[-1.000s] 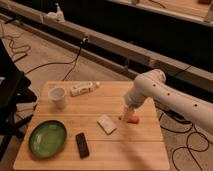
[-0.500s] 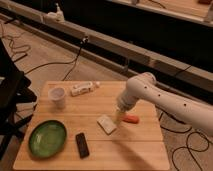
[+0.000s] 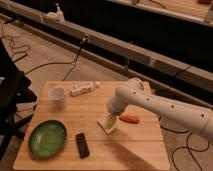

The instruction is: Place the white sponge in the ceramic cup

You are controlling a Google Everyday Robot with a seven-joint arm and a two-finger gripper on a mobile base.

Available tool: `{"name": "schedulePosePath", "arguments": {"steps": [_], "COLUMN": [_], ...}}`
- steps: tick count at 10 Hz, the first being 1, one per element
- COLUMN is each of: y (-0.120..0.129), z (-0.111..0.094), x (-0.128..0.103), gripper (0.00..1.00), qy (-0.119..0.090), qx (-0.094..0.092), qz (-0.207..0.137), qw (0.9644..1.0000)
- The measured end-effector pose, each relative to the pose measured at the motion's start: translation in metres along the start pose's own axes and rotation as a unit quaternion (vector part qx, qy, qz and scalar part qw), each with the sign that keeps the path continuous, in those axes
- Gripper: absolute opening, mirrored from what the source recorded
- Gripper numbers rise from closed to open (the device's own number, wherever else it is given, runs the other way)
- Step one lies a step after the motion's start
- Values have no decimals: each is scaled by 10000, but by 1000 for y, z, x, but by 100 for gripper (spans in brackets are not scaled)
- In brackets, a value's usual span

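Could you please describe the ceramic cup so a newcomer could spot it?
On the wooden table, look at the far left corner, away from the gripper at the white sponge mid-table. The cup stands beside a lying white bottle; it alone is small, round and upright.

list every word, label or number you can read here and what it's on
No text can be read anywhere.
White bottle: any label is too blurred to read.
Black slab: no marking shows.
Gripper, down at the white sponge: no lettering shows on either.
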Motion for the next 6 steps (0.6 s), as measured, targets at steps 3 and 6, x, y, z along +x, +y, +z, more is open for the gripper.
{"name": "schedulePosePath", "arguments": {"steps": [3, 6], "y": [-6, -9], "z": [30, 59], "x": [2, 16], "gripper": [80, 80], "qy": [175, 172], "qx": [75, 18], "qz": [-81, 101], "qw": [9998, 9998]}}
